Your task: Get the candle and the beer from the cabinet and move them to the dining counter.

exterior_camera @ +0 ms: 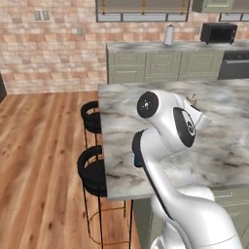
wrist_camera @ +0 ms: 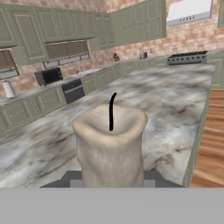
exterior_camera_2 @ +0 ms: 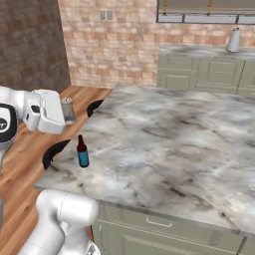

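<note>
Above the dining counter (exterior_camera_2: 164, 144), inside its edges, the candle (wrist_camera: 110, 144) is held in the air by the gripper (exterior_camera_2: 64, 110). It is a pale, stubby cylinder with a black wick, standing upright, and the fingers are clamped on its base. In the hand view it fills the foreground, with the marbled slab spreading out beyond it. In the right base view it shows as a small grey cylinder at the end of the white hand, which only looks beside the counter's left edge from that angle and is already above the slab.

The beer (exterior_camera_2: 82, 152), a dark bottle with a blue label, already stands upright on the counter, close to that same near left corner and near the left edge.

The risks, as a judgement: the candle hangs high over the counter, so a slip of the grip now would drop it onto the slab. The bottle stands close to the likely path, and a brush from the hand could tip it or push it over the edge.

No open containers are in sight; nothing here holds anything else.
</note>
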